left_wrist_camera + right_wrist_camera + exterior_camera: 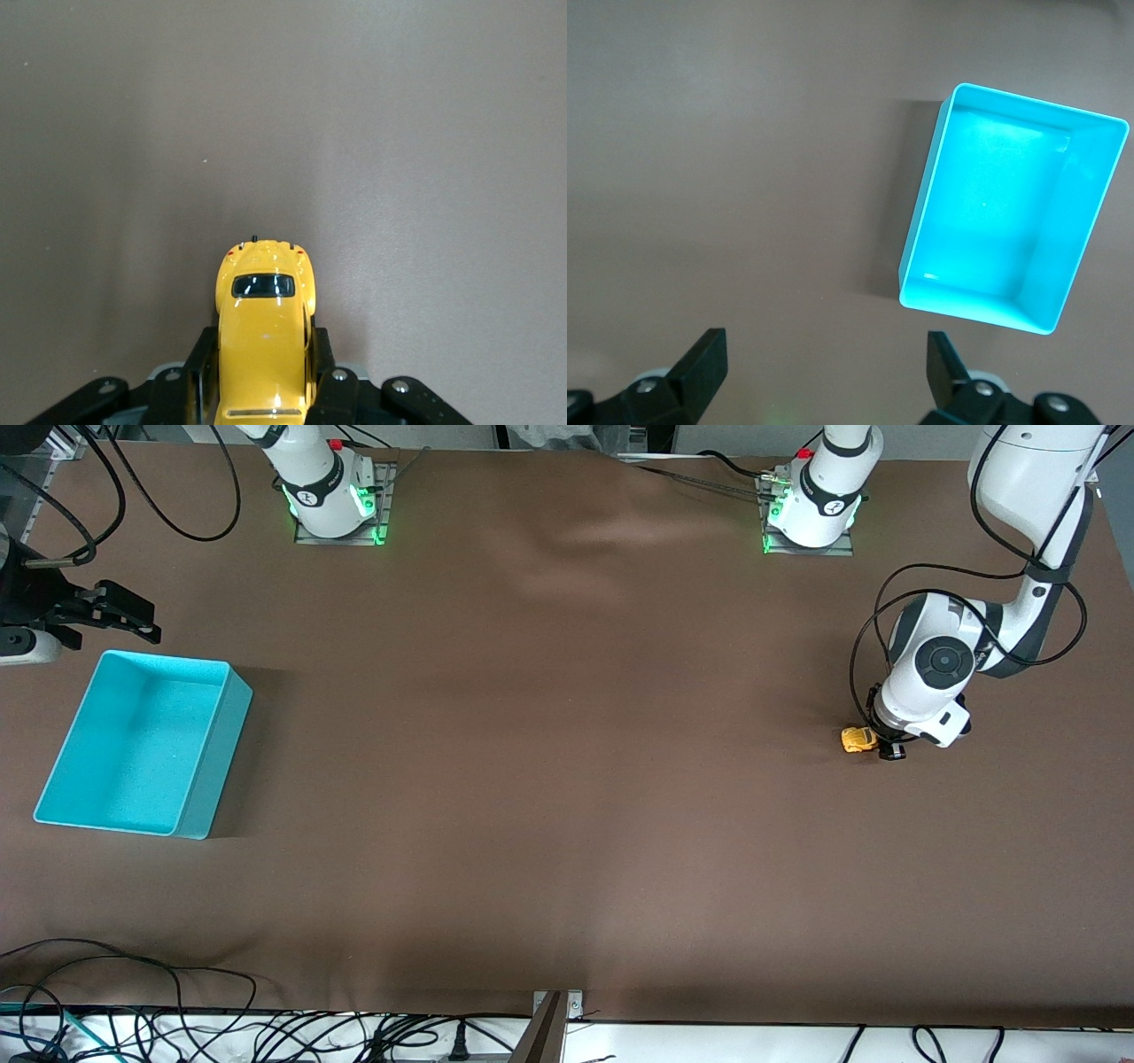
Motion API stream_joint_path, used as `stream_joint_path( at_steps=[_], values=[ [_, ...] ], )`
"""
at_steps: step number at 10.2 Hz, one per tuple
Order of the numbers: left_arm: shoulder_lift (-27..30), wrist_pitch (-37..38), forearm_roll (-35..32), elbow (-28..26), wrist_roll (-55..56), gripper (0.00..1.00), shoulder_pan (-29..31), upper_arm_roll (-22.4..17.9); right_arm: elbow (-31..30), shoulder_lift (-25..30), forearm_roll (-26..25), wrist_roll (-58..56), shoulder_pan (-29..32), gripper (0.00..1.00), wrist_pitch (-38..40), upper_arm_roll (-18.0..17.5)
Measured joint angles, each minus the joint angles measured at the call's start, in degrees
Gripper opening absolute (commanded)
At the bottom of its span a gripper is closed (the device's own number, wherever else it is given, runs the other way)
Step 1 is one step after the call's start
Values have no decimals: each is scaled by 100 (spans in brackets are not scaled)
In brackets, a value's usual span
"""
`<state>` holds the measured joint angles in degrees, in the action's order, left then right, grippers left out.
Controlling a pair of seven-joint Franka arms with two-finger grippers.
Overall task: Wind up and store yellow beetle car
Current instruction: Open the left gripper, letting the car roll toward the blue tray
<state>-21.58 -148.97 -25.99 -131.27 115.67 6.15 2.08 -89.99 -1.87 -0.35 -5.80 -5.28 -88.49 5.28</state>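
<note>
Teal bin (142, 744) sits closest to the front camera, at the right arm's end of the tabletop (567, 779), open side up, nothing in it. Yellow beetle car (857, 739) is at the left arm's end, well apart from the bin and slightly farther from the camera, wheels down on the tabletop as far as I can tell. Left hand (889, 746) is down at the car with its fingers (330, 390) opening around the body, one on each flank; roof and rear window poke out ahead of them in the left wrist view. Right hand (106, 613) waits, jaws spread wide and holding nothing, up over the tabletop beside the bin; its wrist camera looks straight down on the bin's bare floor. Progress, my read: early. Car is being let go, so probably at the end of the wind-up pull-back; can't tell whether the spring has any tension. Storing not started.
</note>
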Motion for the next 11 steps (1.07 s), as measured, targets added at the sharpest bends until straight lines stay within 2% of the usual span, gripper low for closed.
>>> stream_joint_path(
  at_steps=[2,8,11],
  values=[
    [-219,-176,-18,295,0,99,21,-68,-1,0,0,0,0,100,0,0],
    [-246,94,-18,446,0,100,44,-45,-1,-1,0,0,0,100,0,0],
    [-166,796,-18,841,-25,100,9,83,-1,-1,0,0,0,100,0,0]
  ],
)
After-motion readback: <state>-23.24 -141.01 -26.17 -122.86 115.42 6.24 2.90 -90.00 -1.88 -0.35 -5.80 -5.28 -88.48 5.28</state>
